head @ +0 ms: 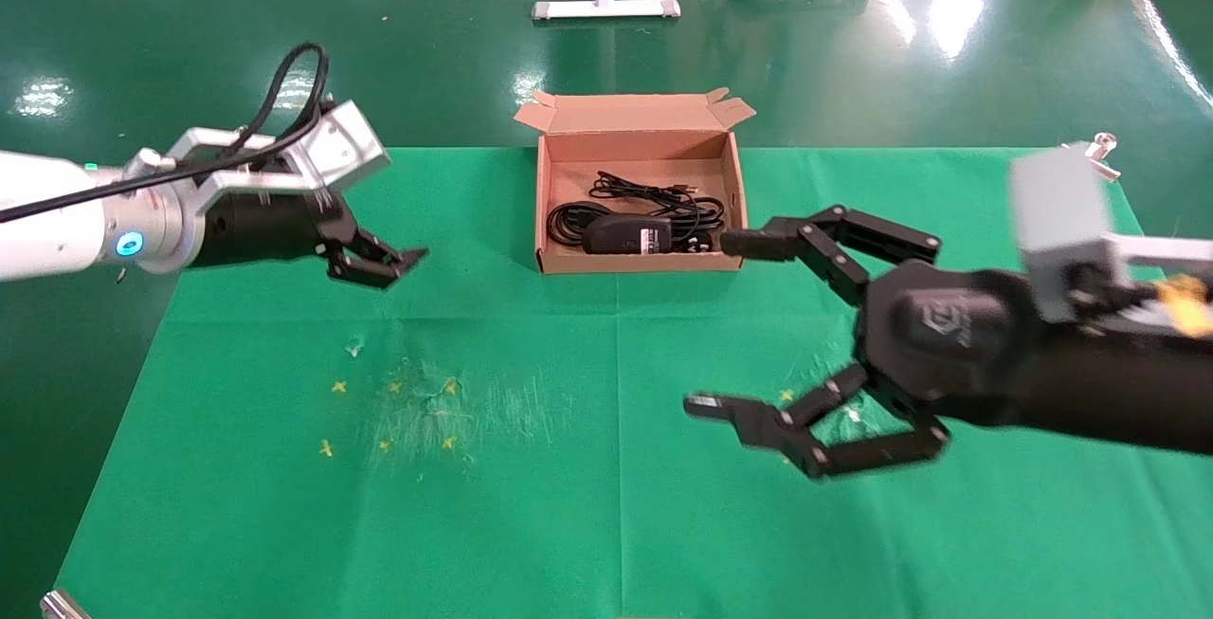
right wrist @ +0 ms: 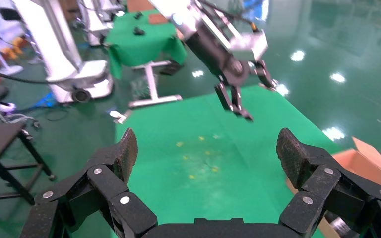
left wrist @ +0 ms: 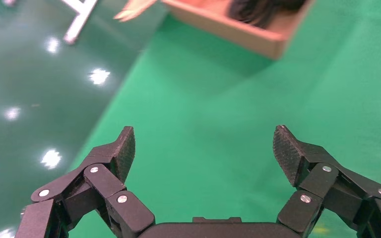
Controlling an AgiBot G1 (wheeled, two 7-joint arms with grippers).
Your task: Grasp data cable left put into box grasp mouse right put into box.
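The brown cardboard box (head: 637, 264) stands open at the table's far middle. Inside it lie the data cable (head: 567, 221), thick black loops beside a black block, and another cable (head: 654, 192), a bunch of thin black wire. My left gripper (head: 384, 263) hovers open and empty over the cloth, left of the box; its wrist view shows the wide jaws (left wrist: 203, 144) and the box (left wrist: 238, 37) ahead. My right gripper (head: 717, 323) is wide open and empty, raised just right of the box's front corner; its wrist view shows the jaws (right wrist: 206, 148) and the box corner (right wrist: 372, 163).
A green cloth (head: 606, 467) covers the table, with yellow marks and scuffs (head: 417, 406) at the front left. A white stand base (head: 606, 8) is on the shiny green floor behind. The right wrist view shows the left arm (right wrist: 228, 59) and other benches beyond.
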